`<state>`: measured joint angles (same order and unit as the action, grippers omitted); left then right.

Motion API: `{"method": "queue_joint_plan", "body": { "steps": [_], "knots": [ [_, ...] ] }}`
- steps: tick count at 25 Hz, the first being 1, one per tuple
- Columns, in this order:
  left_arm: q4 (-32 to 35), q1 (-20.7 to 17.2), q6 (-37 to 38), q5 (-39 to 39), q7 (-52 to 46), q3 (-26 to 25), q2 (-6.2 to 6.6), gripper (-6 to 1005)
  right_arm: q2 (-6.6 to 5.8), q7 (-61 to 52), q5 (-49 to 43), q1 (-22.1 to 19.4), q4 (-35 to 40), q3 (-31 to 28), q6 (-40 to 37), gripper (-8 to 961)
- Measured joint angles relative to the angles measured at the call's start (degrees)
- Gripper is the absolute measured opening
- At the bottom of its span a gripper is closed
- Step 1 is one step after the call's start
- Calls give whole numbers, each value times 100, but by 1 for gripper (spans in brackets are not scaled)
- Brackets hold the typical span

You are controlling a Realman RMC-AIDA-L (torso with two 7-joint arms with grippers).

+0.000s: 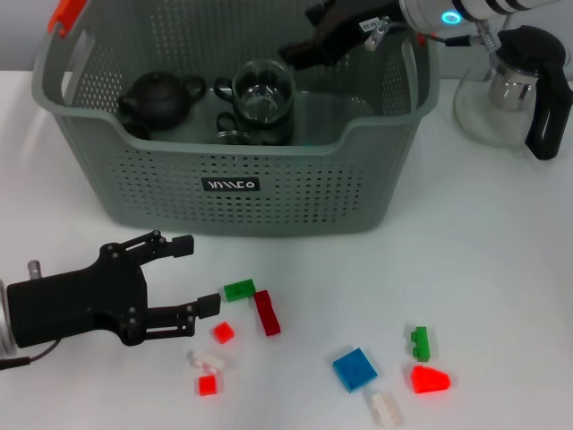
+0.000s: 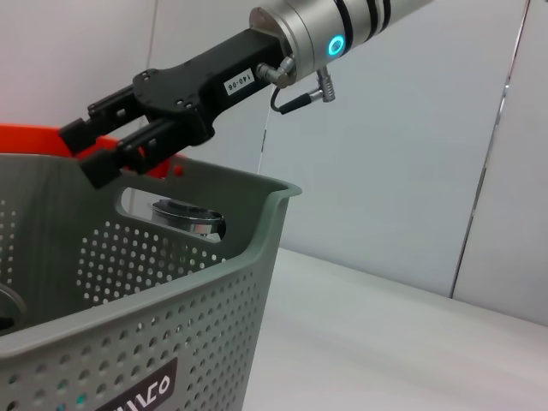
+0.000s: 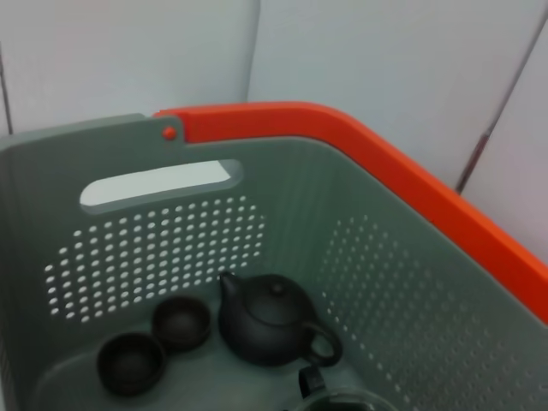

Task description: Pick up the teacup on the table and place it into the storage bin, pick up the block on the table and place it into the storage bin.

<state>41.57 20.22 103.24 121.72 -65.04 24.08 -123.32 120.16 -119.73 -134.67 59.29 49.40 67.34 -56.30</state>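
The storage bin (image 1: 235, 193) is set at the rear of the table (image 1: 501, 269), holding a black teapot (image 1: 159, 97), glass cups (image 1: 263, 91) and two small dark teacups (image 3: 181, 322). The right gripper (image 1: 295, 52) is held over the bin's back right corner, its fingers parted and empty. The left gripper (image 1: 199, 273) is held low near the table's front left edge, fingers spread wide around nothing. Just beside it lie a green block (image 1: 239, 289) and a dark red block (image 1: 266, 313); more small blocks are scattered along the front. A glass kettle (image 1: 515, 85) is placed beside the bin's right wall.
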Motion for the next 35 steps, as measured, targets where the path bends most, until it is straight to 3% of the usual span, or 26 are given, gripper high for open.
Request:
{"method": "queue_joint_plan", "body": {
  "steps": [2, 7, 17, 25, 30, 35],
  "knots": [
    [1, 0, 0, 0, 0, 0, 5, 904, 3, -24, 0, -6, 0, 10, 85, 676],
    [9, 0, -11, 0, 0, 0, 9, 904, 14, -13, 157, -163, 285, 14, 143, 876],
    [18, 0, -15, 0, -5, -8, 10, 904, -19, 35, 1255, -1361, 2322, -162, -1080, 927],
    [18, 0, -15, 0, -3, -8, 10, 905, -22, 772, 1844, -2433, 3612, -508, -3385, 925],
    [17, 0, -14, 0, -1, -1, 10, 905, -68, 778, 1604, -2616, 3765, -898, -4766, 926],
    [0, 8, -15, 0, 0, -7, 9, 905, -9, 546, 716, -2655, 3716, -746, -5132, 915]
  ]
}}
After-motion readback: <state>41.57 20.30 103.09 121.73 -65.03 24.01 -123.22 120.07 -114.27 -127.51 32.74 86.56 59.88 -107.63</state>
